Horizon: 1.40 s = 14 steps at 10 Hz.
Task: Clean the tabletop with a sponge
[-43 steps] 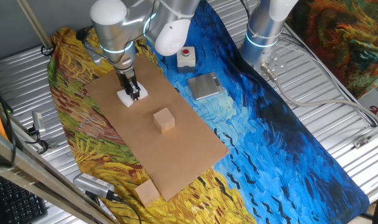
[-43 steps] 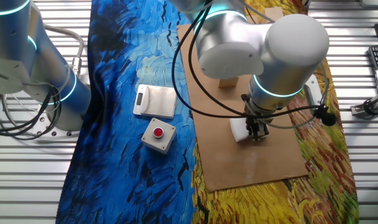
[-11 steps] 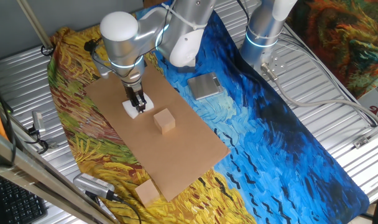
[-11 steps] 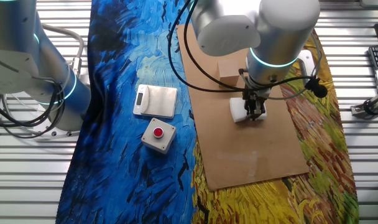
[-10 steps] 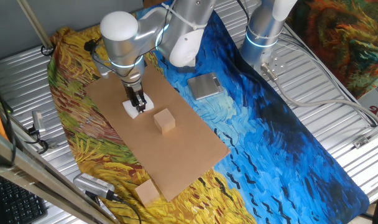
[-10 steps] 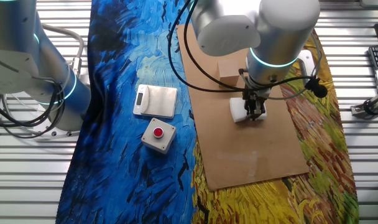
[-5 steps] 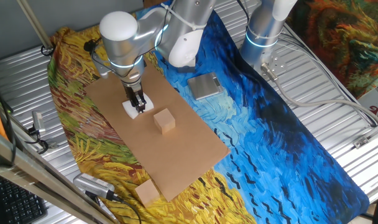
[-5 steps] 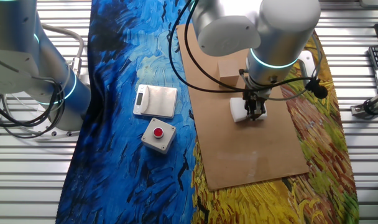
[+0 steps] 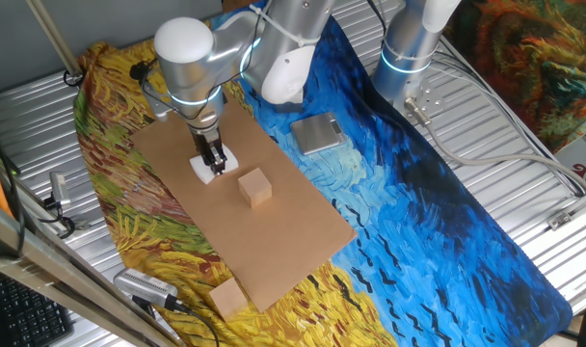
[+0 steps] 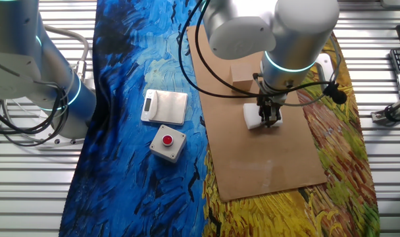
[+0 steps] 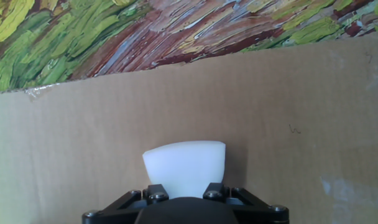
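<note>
grip: gripper fingers clamped on sponge
sponge: pressed on tabletop, mid-board, toward its far end
risk 1: cube sits just beside; wiping that way likely shoves it off
risk 2: board is loose on cloth; downforce may drag it

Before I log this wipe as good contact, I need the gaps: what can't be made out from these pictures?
- Underside of the sponge: whether it presses on the tabletop is hidden by the sponge itself in every view.
- Dirt on the tabletop: none can be made out at this size.
</note>
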### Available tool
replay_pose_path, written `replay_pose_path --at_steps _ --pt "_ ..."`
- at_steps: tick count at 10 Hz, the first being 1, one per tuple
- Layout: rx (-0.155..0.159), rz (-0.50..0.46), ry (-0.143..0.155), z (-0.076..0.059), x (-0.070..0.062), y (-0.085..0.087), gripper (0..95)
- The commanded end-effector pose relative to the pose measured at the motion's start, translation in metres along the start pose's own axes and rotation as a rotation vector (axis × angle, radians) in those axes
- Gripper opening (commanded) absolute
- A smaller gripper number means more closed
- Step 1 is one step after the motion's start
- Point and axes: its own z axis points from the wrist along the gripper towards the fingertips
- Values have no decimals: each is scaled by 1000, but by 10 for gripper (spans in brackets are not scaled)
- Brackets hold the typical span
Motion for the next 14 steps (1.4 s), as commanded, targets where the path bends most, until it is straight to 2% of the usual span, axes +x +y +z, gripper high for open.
replay_pose_path --at_steps 1,2,3,12,13,14 --pt "-2 -9 -1 0 1 0 760" --pt "-4 -14 -2 0 1 0 760" --pt "-6 -16 -1 0 1 0 950" --pt "-6 -25 -5 -2 1 0 950" --pt "-6 -24 -3 -9 1 0 950" --pt "-5 -19 3 -21 2 1 950"
